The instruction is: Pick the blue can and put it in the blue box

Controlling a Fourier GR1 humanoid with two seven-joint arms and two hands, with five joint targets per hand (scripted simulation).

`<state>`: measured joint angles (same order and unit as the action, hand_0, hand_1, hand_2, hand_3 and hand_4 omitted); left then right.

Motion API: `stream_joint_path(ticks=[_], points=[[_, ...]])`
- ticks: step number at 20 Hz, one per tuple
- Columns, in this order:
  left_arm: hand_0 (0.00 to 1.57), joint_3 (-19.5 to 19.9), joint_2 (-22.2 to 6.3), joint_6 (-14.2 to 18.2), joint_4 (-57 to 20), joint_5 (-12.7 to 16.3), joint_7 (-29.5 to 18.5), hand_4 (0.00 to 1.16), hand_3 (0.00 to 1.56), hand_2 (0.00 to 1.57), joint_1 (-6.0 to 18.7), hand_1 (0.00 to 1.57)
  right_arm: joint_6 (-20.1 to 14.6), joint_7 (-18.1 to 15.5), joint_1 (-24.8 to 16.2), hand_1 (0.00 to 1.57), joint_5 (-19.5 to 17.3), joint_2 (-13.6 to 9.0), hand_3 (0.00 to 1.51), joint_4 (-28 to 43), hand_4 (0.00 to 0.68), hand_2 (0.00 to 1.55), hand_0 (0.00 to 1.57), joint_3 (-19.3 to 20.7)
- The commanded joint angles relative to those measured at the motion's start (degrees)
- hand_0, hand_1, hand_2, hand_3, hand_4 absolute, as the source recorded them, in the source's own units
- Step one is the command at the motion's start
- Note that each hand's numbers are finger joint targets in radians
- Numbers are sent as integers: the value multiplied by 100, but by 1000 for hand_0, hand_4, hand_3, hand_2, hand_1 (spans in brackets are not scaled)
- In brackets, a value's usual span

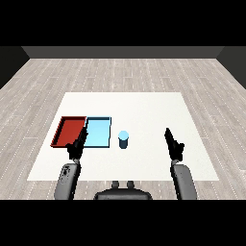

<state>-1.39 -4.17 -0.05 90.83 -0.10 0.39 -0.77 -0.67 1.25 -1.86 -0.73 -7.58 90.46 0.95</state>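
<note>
Can (123, 140) stands upright on the worktop (144, 108), just right of the blue tray (98, 133). Right hand (173, 143), fingers straight, holds nothing; the can lies left of it, well apart. Left hand (77, 145), fingers straight too, seems about as far.

Counter (158, 115): plain white, no pattern. Floor (120, 72): pale grey wood-plank pattern with lighter seams. Rear wall (123, 52): dark grey. Red tray (71, 129): red base, darker red rim. Light blue tray (99, 132): pale sky-blue base, darker blue rim. Blue can (123, 140): mid-blue body, lighter blue top face. Left hand (77, 145): black. Right hand (174, 144): black. Left forearm (66, 180): grey. Right forearm (183, 181): grey, darker along its shaded side.
</note>
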Motion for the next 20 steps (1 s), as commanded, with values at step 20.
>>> stream_joint_path(ticks=[20], points=[[0, 252, 152, -295, -112, 71, -2269, 0, 0, 0, 50, 0, 1222, -1215, -1126, 0, 1115, 472, 0, 1299, 0, 0, 0, -469]])
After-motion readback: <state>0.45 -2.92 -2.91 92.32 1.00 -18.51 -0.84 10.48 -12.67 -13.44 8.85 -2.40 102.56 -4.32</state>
